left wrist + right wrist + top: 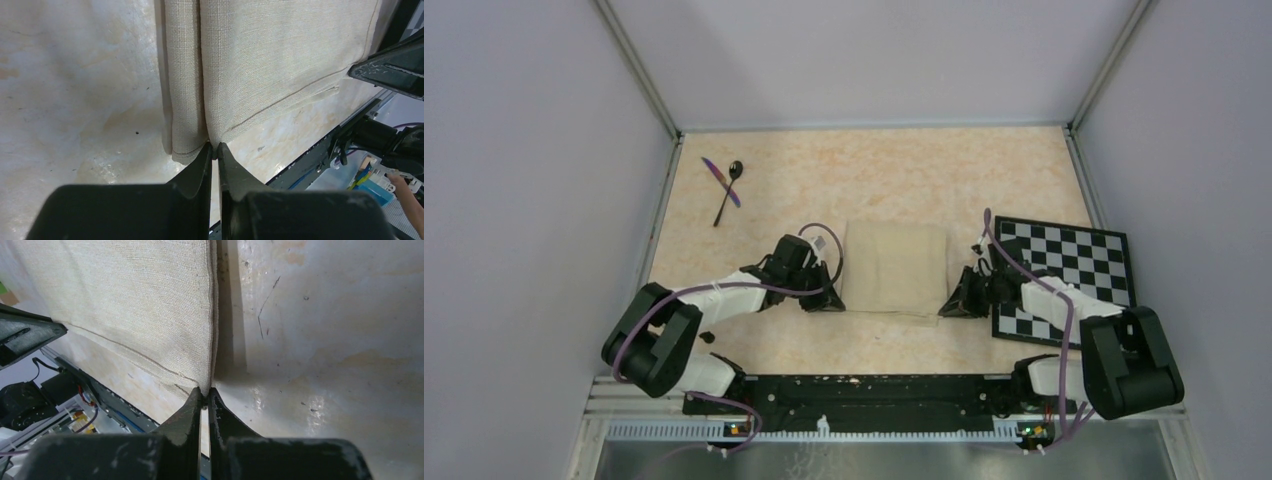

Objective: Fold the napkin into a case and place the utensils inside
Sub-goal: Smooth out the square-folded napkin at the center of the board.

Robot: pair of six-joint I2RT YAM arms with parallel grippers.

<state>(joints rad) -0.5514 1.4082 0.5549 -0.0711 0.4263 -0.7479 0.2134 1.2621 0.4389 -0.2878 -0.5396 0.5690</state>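
The beige napkin (894, 267) lies folded in the middle of the table, not a narrow case. My left gripper (829, 303) is shut on its near left corner; the left wrist view shows the cloth (270, 65) pinched at the tips of that gripper (215, 148). My right gripper (951, 305) is shut on the near right corner, and the right wrist view has the fabric (135, 305) caught between that gripper's (205, 391) tips. The utensils lie crossed at the far left: a black spoon (729, 191) and a purple knife (721, 182).
A black-and-white checkerboard (1064, 275) lies at the right, partly under my right arm. Grey walls enclose the table on three sides. A black rail (864, 395) runs along the near edge between the arm bases.
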